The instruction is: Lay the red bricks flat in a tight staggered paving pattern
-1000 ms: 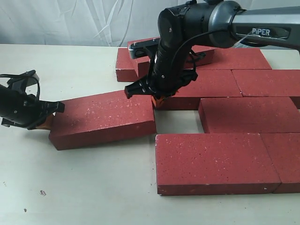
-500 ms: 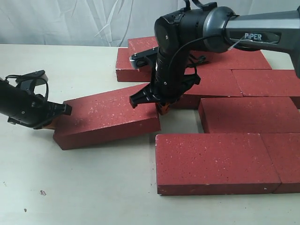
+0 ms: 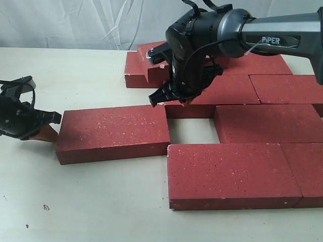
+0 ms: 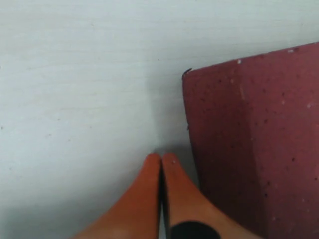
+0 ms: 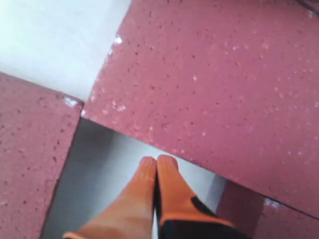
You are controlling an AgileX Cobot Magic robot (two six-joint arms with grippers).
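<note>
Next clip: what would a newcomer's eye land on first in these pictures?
A patch of dark red, white-speckled paver bricks fills the right of the pale table. One loose brick lies flat left of it, a bare gap between. The orange-fingered right gripper hangs shut over that gap; the left gripper, shut, sits at the loose brick's outer end.
</note>
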